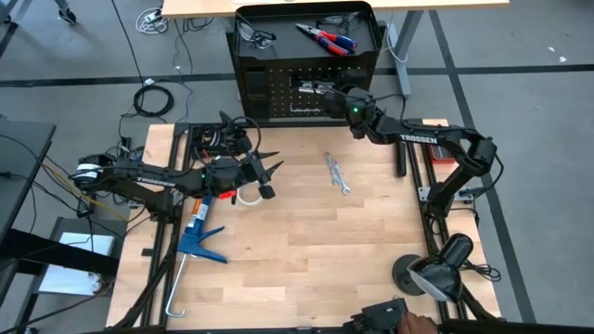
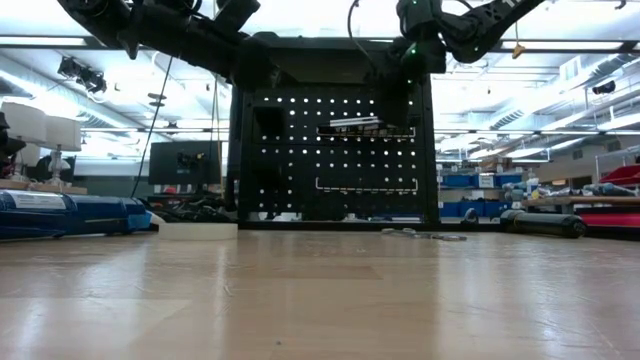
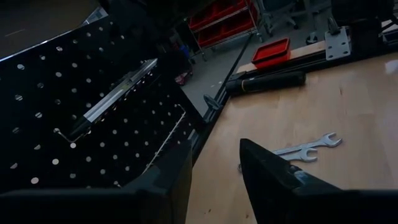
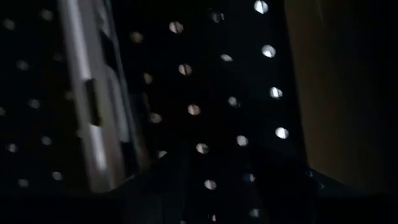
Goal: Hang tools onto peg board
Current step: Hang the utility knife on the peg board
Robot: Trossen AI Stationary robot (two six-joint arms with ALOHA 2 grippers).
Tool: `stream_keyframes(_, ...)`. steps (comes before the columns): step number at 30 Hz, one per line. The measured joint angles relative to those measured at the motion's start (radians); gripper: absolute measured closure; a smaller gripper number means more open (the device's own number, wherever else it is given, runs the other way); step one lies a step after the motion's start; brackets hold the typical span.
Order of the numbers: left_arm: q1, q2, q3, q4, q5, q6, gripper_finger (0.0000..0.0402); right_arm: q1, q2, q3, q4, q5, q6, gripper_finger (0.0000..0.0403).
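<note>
The black peg board (image 1: 306, 88) stands upright at the table's far edge. Its tray top holds safety glasses (image 1: 255, 35) and red-and-blue pliers (image 1: 327, 37). A slim black-and-silver bar (image 2: 350, 124) lies along a wire hook on the board's face and also shows in the left wrist view (image 3: 112, 99). My right gripper (image 4: 214, 186) is open right at the board, with the bar (image 4: 93, 106) off to one side of its fingers. Two silver wrenches (image 1: 336, 173) lie flat on the table. My left gripper (image 3: 214, 180) is open and empty over the table's left part (image 1: 264, 172).
A big blue caulking gun (image 1: 200, 232) lies at the table's left edge. A second, bare wire hook (image 2: 365, 185) hangs lower on the board. Cables (image 1: 223, 139) lie at the far left corner, and a lamp (image 1: 436, 274) stands at the near right.
</note>
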Motion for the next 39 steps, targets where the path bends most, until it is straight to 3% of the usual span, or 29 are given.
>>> stream_keyframes(7, 0.000, 0.000, 0.000, 0.000, 0.005, 0.000, 0.0262, 0.037, -0.067, 0.001, 0.019, 0.007, 0.033, 0.0222)
stream_keyframes(11, 0.000, 0.000, 0.000, 0.007, 0.011, 0.000, 0.0262, 0.072, -0.082, 0.002, -0.092, -0.011, 0.110, 0.0220)
stream_keyframes(17, 0.000, 0.000, 0.000, 0.007, 0.011, 0.000, 0.0262, 0.099, -0.080, 0.000, -0.361, -0.141, 0.203, 0.0222)
stream_keyframes(25, 0.001, 0.000, 0.000, -0.002, 0.011, 0.000, 0.0262, 0.101, -0.098, 0.001, -0.567, -0.393, 0.488, 0.0227)
stream_keyframes(30, 0.001, 0.003, 0.000, 0.008, 0.011, 0.000, 0.0262, 0.074, -0.090, 0.000, -0.650, -0.398, 0.553, 0.0227)
stream_keyframes(39, 0.001, 0.006, 0.000, 0.007, 0.011, 0.000, 0.0262, -0.048, -0.090, 0.000, -0.611, -0.406, 0.549, 0.0229)
